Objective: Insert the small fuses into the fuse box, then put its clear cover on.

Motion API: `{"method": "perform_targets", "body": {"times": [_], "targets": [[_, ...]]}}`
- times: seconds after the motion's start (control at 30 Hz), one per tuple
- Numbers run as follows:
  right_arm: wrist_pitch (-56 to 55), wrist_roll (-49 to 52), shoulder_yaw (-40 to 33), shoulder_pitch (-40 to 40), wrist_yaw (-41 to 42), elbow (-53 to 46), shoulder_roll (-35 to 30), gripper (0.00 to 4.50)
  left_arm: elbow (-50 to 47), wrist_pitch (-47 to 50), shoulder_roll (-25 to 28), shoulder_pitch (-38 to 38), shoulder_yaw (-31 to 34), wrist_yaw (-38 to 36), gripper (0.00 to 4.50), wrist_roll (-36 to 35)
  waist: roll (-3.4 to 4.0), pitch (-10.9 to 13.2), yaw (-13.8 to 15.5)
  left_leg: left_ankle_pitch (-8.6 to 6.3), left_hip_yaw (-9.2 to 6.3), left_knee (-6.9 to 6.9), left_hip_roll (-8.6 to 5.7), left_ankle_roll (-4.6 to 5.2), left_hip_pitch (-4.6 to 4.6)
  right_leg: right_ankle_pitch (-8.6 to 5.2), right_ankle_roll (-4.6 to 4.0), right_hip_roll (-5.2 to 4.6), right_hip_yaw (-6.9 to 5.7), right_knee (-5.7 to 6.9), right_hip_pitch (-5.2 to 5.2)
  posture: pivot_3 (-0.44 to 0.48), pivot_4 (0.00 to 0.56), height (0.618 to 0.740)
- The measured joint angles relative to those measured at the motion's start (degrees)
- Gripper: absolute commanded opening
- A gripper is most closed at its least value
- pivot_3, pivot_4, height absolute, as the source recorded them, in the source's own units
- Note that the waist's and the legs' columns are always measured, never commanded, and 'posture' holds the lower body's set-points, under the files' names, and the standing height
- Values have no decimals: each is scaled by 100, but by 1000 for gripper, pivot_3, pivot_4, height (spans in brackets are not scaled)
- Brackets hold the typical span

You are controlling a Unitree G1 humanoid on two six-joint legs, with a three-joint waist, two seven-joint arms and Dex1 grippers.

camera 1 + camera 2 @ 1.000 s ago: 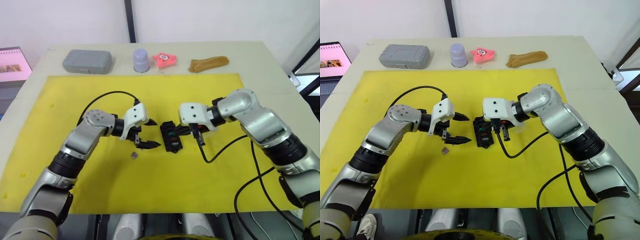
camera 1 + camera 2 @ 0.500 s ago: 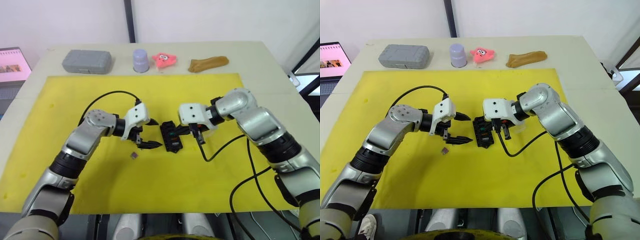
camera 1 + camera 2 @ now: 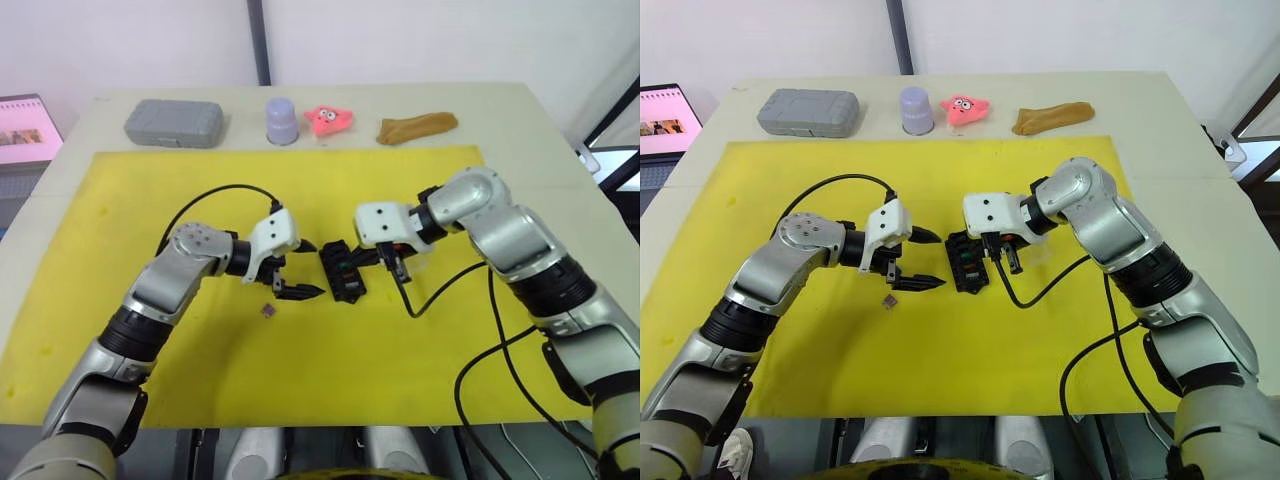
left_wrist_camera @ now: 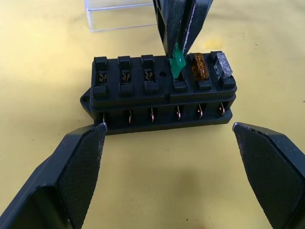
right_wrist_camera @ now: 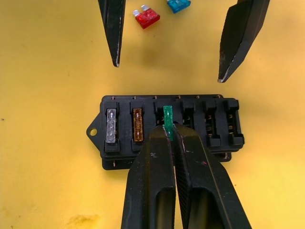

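Right gripper [image 5: 170,131] pinches a green fuse [image 5: 167,121] over the third slot of the fuse box [image 5: 164,131], beside the brown fuse [image 5: 137,125] and grey fuse [image 5: 110,126] already seated. Left gripper [image 3: 298,268], fingers spread wide, faces the box from the opposite side, near but apart.

A: What is the fuse box [image 4: 159,98] made of?

B: Matt black plastic, with small metal contacts glinting in its slots. The green fuse [image 5: 167,121] is translucent glossy plastic.

A: And the end effectors?

B: The left end effector [image 4: 174,167] has black pads [image 4: 82,164] with a fine rough texture. The clear cover [image 4: 121,14] is transparent, smooth plastic on a matt yellow mat [image 3: 330,345].
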Motion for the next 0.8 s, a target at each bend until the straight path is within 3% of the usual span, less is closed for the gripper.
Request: {"method": "perform_targets", "body": {"times": [0.23, 0.8], "targets": [[427, 98, -34, -76, 44, -109, 56, 0, -4, -1, -14, 5, 0, 12, 4455, 7, 0, 0, 1, 0, 0, 0, 0, 0, -1, 0, 0, -1, 0, 0, 0, 0, 150, 740], [115, -140, 5, -72, 136, -32, 52, 0, -4, -8, -25, 5, 0, 11, 4455, 38, 0, 0, -1, 0, 0, 0, -1, 0, 0, 0, 0, -1, 0, 0, 0, 0, 150, 740]]}}
